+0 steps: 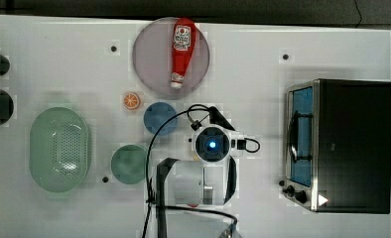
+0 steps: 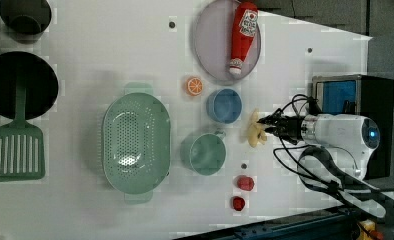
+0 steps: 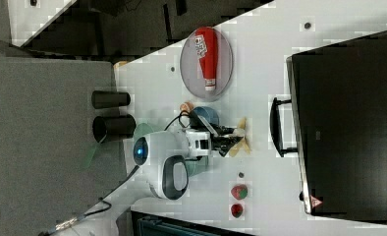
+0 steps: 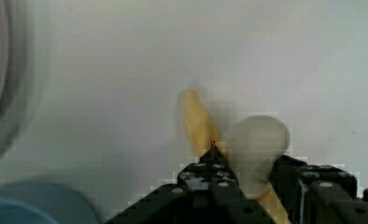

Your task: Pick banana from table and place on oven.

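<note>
The pale cream banana (image 2: 256,134) lies on the white table (image 2: 110,45), just right of the blue bowl in the left view. My gripper (image 2: 269,125) reaches down onto it, and the black fingers (image 4: 205,175) press against both sides of the banana (image 4: 254,144) in the wrist view. The right view shows the gripper (image 3: 227,142) at the banana (image 3: 240,140), whose peel flaps splay out past the fingertips. The black oven (image 1: 352,144) with its blue glass door stands at the top view's right, apart from the arm.
A blue bowl (image 2: 224,105) and a green cup (image 2: 205,153) sit close beside the banana. Two strawberries (image 2: 245,183), an orange slice (image 2: 194,85), a green colander (image 2: 135,142) and a ketchup bottle (image 2: 242,35) on a grey plate (image 2: 210,45) lie around.
</note>
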Motion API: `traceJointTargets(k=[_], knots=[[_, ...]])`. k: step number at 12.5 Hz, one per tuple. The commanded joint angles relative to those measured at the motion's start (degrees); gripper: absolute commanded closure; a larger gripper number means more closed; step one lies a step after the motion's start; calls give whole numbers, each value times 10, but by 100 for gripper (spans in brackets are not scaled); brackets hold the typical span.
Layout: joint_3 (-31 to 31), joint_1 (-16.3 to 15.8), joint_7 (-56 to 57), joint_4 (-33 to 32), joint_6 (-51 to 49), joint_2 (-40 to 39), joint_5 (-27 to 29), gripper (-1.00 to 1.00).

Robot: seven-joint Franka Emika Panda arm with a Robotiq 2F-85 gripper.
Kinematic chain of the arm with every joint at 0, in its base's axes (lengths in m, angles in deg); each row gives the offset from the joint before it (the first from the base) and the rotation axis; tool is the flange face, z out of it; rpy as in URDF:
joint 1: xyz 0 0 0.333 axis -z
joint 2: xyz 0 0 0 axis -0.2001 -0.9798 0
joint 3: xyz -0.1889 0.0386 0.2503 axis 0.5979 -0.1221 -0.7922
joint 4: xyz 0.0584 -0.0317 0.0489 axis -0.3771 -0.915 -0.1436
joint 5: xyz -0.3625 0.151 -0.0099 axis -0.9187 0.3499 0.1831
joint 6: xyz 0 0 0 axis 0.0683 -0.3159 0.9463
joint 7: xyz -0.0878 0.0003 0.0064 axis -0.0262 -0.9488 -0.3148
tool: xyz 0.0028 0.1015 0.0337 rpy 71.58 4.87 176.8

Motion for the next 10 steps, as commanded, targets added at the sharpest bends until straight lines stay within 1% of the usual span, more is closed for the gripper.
traceJointTargets(k=[1,3,6,8,10], knots=[[-6,1,1,28,-116,132,7,47],[-7,0,1,65,-250,218,7,47],[-11,-3,1,161,-451,305,7,47],[-13,-3,1,229,-551,325,7,47],[-9,1,1,283,-593,316,7,47]])
